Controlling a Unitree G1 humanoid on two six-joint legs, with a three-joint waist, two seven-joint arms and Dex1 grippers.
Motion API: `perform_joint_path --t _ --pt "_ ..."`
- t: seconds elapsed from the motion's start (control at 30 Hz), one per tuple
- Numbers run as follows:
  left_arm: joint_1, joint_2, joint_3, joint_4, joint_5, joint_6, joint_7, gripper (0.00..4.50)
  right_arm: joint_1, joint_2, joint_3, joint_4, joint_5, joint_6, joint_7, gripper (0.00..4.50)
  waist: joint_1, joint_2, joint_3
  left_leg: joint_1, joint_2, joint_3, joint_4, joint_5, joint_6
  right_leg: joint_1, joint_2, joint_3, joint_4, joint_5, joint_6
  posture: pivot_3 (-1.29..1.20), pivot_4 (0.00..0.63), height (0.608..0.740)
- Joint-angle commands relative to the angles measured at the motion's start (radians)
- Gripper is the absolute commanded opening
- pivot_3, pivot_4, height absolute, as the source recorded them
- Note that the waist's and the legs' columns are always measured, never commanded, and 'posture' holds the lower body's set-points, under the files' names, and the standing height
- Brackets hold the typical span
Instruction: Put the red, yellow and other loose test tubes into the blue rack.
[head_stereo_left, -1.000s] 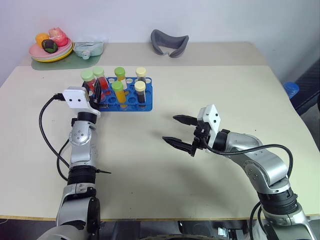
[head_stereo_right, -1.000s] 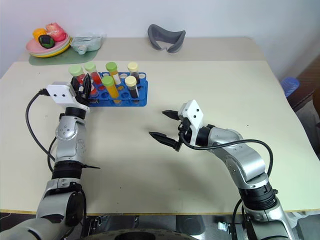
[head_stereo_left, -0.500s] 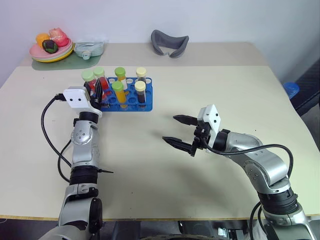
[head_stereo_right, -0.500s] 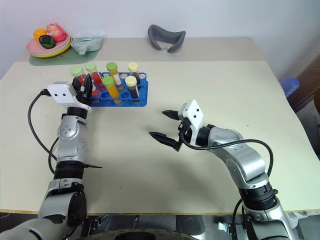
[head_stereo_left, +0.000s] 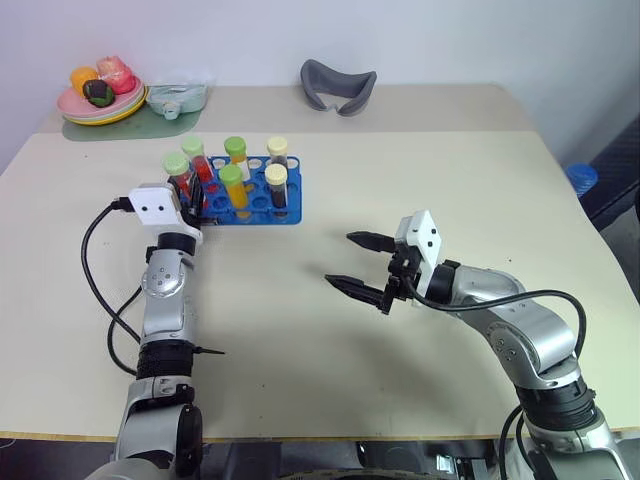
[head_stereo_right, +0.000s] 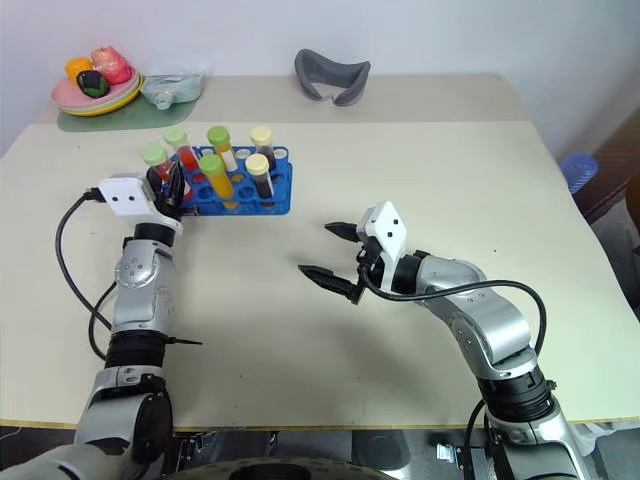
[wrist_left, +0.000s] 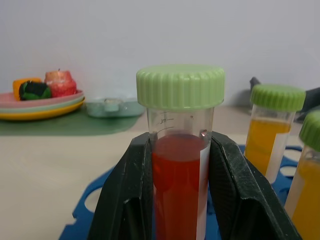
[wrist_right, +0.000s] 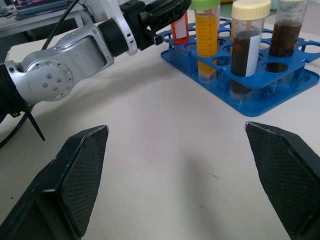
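Note:
My left gripper (head_stereo_left: 188, 190) is shut on a red test tube (wrist_left: 179, 165) with a light-green cap, held upright at the left end of the blue rack (head_stereo_left: 268, 214). Its black fingers (wrist_left: 131, 195) press the tube from both sides and hide its lower end. Several capped tubes stand in the rack: another red one (head_stereo_left: 198, 160), yellow-orange ones (head_stereo_left: 232, 188) and dark brown ones (wrist_right: 244, 45). My right gripper (head_stereo_left: 343, 259) hovers open over bare table to the right of the rack, its jaws wide apart and holding nothing.
At the table's far left corner sit a plate of toy food (head_stereo_left: 100, 101) and a pale-green item (head_stereo_left: 178, 97). A grey curved object (head_stereo_left: 338, 85) lies at the far edge. A blue thing (head_stereo_left: 580, 177) stands on the floor to the right.
My left gripper has sunk a little with the red tube, so its cap now stands lower among the racked tubes. The right arm has kept still.

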Motion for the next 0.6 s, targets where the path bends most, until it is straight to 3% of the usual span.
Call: perform_joint_path --t 0.03,0.13,0.23,0.37,0.47,0.6 --pt "-0.001 0.002 0.001 -0.028 0.004 -0.004 0.007 1.2 -0.008 0.001 -0.008 -0.031 0.006 -0.014 0.004 4.5 0.0 0.0 0.0 0.0 0.0 0.0 0.0 0.0 0.0 0.0 0.0 0.0 0.0 0.0 0.0 0.0 0.15 0.74" --pt "-0.005 -0.003 -0.001 -0.022 0.001 0.002 0.005 1.2 -0.009 0.001 -0.008 -0.03 0.006 -0.014 0.005 4.5 0.0 0.0 0.0 0.0 0.0 0.0 0.0 0.0 0.0 0.0 0.0 0.0 0.0 0.0 0.0 0.0 0.15 0.74" --pt "-0.007 -0.008 0.0 -0.024 -0.007 0.011 0.0 2.3 -0.006 -0.002 -0.011 -0.029 0.006 -0.015 0.007 4.5 0.001 0.0 0.0 0.0 0.0 0.0 0.0 0.0 0.0 0.0 0.0 0.0 0.0 0.0 0.0 0.0 0.15 0.74" --pt "0.007 0.002 0.004 -0.074 -0.012 0.031 -0.008 4.32 -0.004 -0.008 -0.015 -0.027 0.008 -0.016 0.014 4.5 0.001 0.0 0.0 0.0 0.0 0.0 0.0 0.0 0.0 0.0 0.0 0.0 0.0 0.0 0.0 0.0 0.15 0.74" --pt "0.054 0.024 0.025 -0.197 -0.074 0.089 -0.05 4.42 -0.006 -0.02 -0.028 -0.015 0.008 -0.021 0.028 4.5 -0.001 0.0 0.0 0.0 0.0 0.0 0.0 0.0 0.0 0.0 0.0 0.0 0.0 0.0 0.0 0.0 0.15 0.74" --pt "0.23 0.128 0.093 -0.464 -0.213 0.223 -0.155 4.42 -0.008 -0.074 -0.069 0.017 0.004 -0.03 0.062 4.5 -0.005 0.0 0.0 0.0 0.001 0.0 -0.001 0.0 0.0 0.0 0.0 0.0 0.0 0.0 0.0 0.0 0.15 0.74"
